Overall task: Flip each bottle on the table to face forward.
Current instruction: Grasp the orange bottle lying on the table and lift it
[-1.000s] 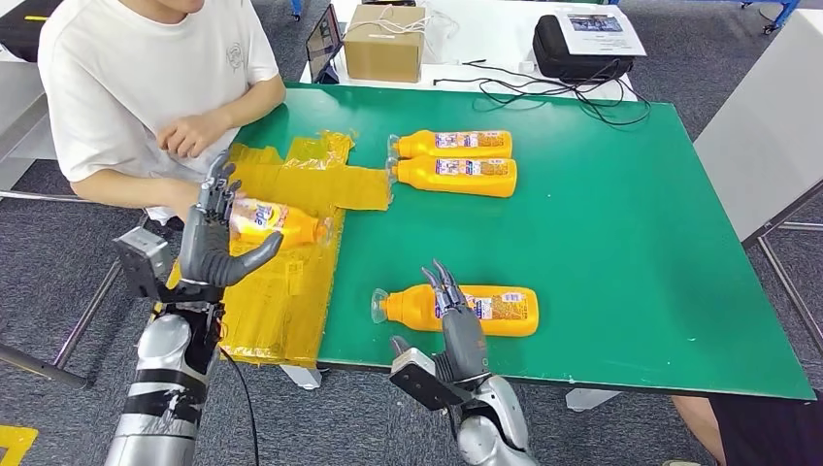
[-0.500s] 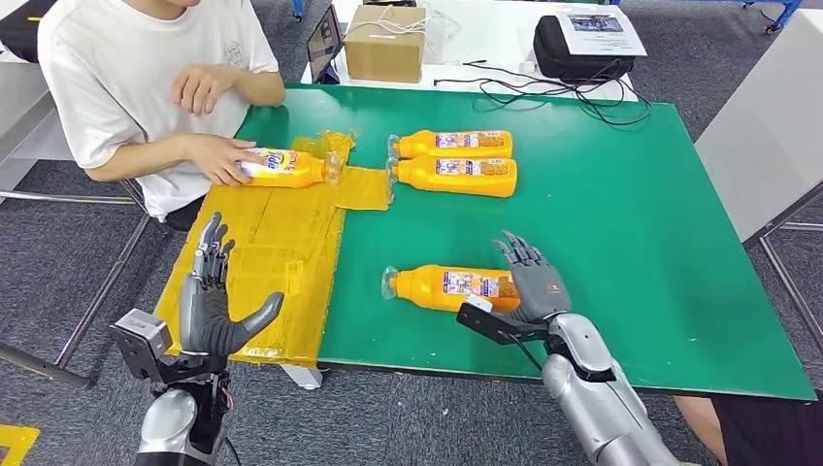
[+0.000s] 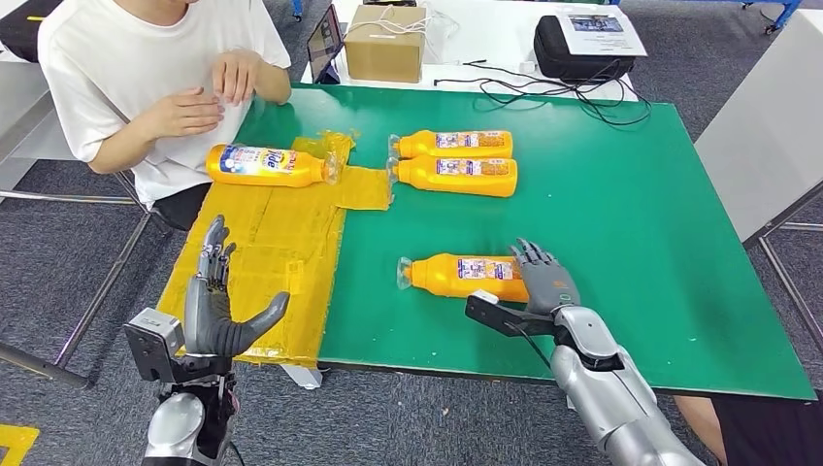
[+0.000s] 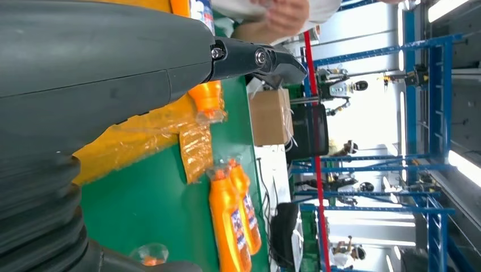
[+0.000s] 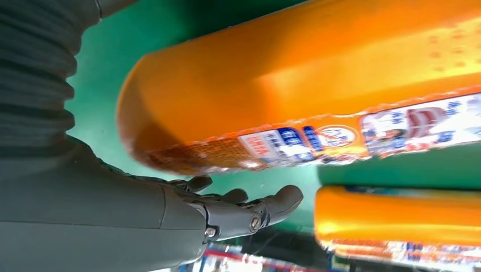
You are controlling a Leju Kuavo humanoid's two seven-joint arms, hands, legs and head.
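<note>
Head view, left hand: your left hand (image 3: 215, 313) is raised off the near left corner of the green table (image 3: 621, 233), palm upright, fingers straight and spread, thumb out to the side, holding nothing.
Head view, right hand: your right hand (image 3: 543, 283) sits at the base end of the nearest orange plastic bottle (image 3: 466, 277), fingers spread against it; it is not gripping yet.
Head view, bottles: that nearest bottle lies on its side, cap to the left, label up. Two more orange bottles (image 3: 456, 162) lie side by side farther back, touching. A fourth orange bottle with a blue-and-white label (image 3: 267, 165) lies on the crinkled yellow plastic sheet (image 3: 281, 262), just beside a person in a white shirt (image 3: 126, 78).
Left wrist view: you see the grey hand (image 4: 113, 62) open, its thumb extended, with the far bottle pair (image 4: 232, 221) beyond it.
Right wrist view: the hand (image 5: 170, 209) lies alongside the near bottle (image 5: 295, 85), fingers extended past its base, not wrapped around it.
</note>
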